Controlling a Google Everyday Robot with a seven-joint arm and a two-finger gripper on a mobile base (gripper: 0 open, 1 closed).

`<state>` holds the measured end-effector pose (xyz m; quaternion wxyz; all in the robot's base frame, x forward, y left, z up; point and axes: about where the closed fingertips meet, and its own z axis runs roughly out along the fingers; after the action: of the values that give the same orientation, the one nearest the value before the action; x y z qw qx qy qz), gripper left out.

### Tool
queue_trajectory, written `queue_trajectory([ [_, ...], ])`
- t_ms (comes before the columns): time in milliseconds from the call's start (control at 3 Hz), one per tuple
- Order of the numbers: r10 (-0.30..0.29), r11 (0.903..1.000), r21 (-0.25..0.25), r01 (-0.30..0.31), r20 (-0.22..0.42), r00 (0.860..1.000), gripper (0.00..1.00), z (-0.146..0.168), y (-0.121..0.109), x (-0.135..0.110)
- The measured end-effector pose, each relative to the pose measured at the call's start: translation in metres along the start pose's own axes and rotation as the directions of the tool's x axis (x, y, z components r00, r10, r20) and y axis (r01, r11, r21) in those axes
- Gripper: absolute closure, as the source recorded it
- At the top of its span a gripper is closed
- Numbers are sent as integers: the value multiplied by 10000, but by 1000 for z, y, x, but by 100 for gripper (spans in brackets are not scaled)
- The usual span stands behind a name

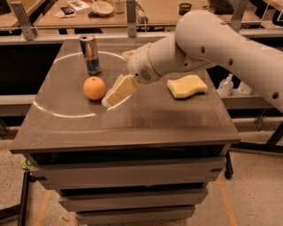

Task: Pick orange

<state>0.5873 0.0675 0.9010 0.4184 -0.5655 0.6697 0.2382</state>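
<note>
The orange point(94, 88) sits on the dark table top point(146, 119), left of centre, just in front of a tall drink can point(90, 54). My gripper point(113, 95) reaches in from the right on the white arm point(212, 42), pointing down and to the left. Its tip hangs just right of the orange, close to it, low over the table. The orange stands free on the table.
A pale yellow wavy-edged sponge point(186, 85) lies on the right part of the table. Behind the table is a wooden bench point(146, 13) with small items. Bottles point(226, 84) stand to the right, beyond the table's edge.
</note>
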Motion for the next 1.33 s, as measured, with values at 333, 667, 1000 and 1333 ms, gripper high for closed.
queue_trajectory([
  [333, 172, 9998, 19, -172, 103, 9998, 0, 20, -18, 6],
  [667, 180, 9988, -456, -167, 292, 9994, 0, 44, -24, 3],
  [1000, 141, 9948, -1015, -95, 445, 9989, 0, 68, -25, -2],
  [1333, 132, 9886, -1503, -51, 526, 9985, 0, 87, -23, -3],
])
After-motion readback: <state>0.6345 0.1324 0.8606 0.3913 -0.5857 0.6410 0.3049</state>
